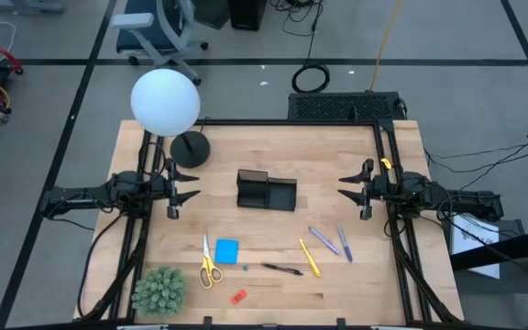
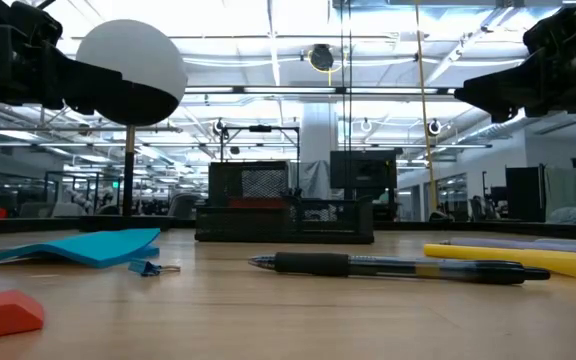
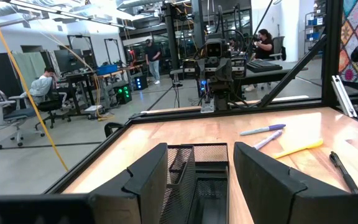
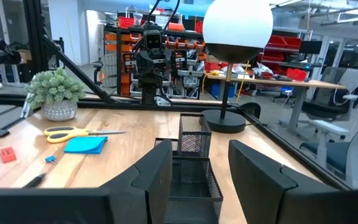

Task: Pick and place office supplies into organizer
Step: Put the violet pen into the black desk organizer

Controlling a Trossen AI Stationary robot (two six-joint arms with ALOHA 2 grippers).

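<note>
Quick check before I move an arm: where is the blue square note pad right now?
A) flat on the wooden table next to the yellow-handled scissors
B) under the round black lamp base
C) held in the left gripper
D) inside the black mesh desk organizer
A: the blue square note pad lies on the wooden table just beside the yellow-handled scissors, apart from the black mesh desk organizer and from both grippers.

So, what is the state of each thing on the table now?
left gripper: open, empty
right gripper: open, empty
organizer: upright, no supplies inside
scissors: closed, flat
note pad: flat
black pen: lying
yellow pen: lying
</note>
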